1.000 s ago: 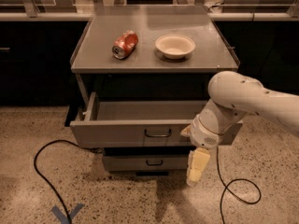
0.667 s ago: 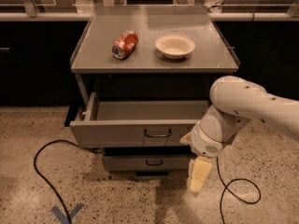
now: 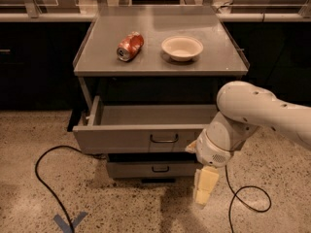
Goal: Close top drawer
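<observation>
The top drawer [image 3: 131, 137] of the grey metal cabinet stands pulled out, its plain grey inside showing and a small dark wire handle [image 3: 164, 139] at the centre of its flat front. My gripper [image 3: 204, 188] hangs from the white arm, pointing down at the floor, in front of and below the drawer's right end. It touches nothing and holds nothing.
A crushed red can [image 3: 129, 46] and a white bowl [image 3: 181, 47] lie on the cabinet top [image 3: 97, 57]. A lower drawer [image 3: 153, 169] sits slightly out beneath. Black cables [image 3: 41, 178] loop on the speckled floor at left and at right [image 3: 252, 200]. Blue tape [image 3: 68, 221] marks the floor.
My arm and gripper have moved slightly away from the drawer front. The drawer has not moved.
</observation>
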Motion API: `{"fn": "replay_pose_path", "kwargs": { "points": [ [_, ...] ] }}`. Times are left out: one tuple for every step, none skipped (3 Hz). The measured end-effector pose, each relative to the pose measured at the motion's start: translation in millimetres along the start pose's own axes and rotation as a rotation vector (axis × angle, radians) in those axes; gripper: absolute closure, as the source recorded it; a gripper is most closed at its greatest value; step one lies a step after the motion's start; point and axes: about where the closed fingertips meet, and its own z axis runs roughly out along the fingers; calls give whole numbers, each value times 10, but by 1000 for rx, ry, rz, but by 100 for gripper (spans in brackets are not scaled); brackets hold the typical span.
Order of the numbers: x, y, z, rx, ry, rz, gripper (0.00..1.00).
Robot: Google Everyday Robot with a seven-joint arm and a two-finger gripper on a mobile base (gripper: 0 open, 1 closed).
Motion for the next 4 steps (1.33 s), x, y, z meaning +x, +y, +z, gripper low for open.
{"fn": "replay_pose_path", "kwargs": {
  "points": [
    [-57, -263, -107, 43, 14, -26, 0],
    [-184, -858, -321, 101, 43, -73, 0],
    [-173, -799, -308, 102, 41, -73, 0],
    [-119, -722, -183, 74, 27, -66, 0]
  ]
}}
